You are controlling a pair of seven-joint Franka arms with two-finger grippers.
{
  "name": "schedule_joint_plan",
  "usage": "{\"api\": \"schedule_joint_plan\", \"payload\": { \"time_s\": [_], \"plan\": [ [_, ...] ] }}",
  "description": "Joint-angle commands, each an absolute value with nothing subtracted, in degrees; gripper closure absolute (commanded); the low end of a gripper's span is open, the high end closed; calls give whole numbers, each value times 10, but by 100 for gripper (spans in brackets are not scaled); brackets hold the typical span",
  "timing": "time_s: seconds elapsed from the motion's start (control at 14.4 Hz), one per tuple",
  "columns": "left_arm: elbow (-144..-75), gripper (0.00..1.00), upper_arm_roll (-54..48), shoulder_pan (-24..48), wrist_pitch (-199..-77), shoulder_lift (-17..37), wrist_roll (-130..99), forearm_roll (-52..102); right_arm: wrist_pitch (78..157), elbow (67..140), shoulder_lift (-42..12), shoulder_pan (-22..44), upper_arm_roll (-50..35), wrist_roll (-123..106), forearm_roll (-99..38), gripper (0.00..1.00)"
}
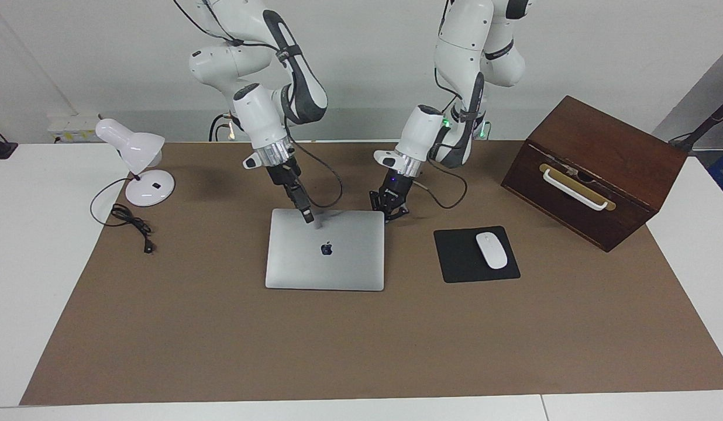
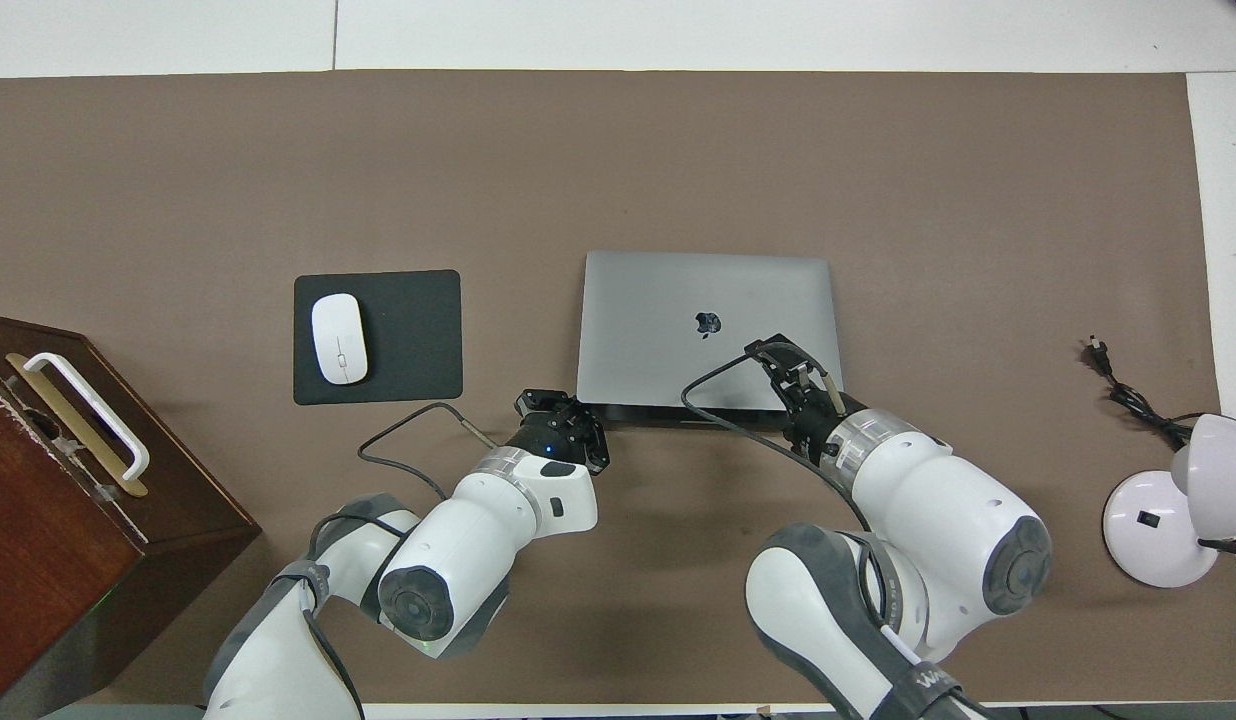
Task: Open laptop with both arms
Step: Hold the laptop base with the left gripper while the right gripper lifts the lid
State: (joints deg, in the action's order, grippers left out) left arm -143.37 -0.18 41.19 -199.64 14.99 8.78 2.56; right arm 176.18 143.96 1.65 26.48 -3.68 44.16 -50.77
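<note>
The silver-grey laptop lies partly open on the brown mat, with the dark logo on its lid up; it also shows in the overhead view. My right gripper is open, and its tip rests on the lid close to the laptop's edge nearest the robots; in the overhead view it lies over that same part of the lid. My left gripper is low at the laptop's corner nearest the robots, toward the left arm's end; it also shows in the overhead view.
A black mouse pad with a white mouse lies beside the laptop toward the left arm's end. A dark wooden box with a white handle stands at that end. A white desk lamp and its cord are at the right arm's end.
</note>
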Motion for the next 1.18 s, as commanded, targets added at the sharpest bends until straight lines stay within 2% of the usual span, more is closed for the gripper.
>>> {"api": "schedule_joint_plan", "payload": {
  "time_s": [0.0,0.56,0.97,1.11],
  "plan": [
    [-1424,100,9,425,-2007,170,100,33,1749,1408,-1,249,-40,411,-529,0],
    [-1423,100,9,426,-2007,172,100,33,1742,1379,-12,248,-41,394,-529,0],
    [-1423,100,9,426,-2007,172,101,33,1739,1250,-77,243,-40,388,-529,0],
    [-1423,100,9,426,-2007,172,101,33,1728,1234,-90,231,-40,388,-529,0]
  ]
}}
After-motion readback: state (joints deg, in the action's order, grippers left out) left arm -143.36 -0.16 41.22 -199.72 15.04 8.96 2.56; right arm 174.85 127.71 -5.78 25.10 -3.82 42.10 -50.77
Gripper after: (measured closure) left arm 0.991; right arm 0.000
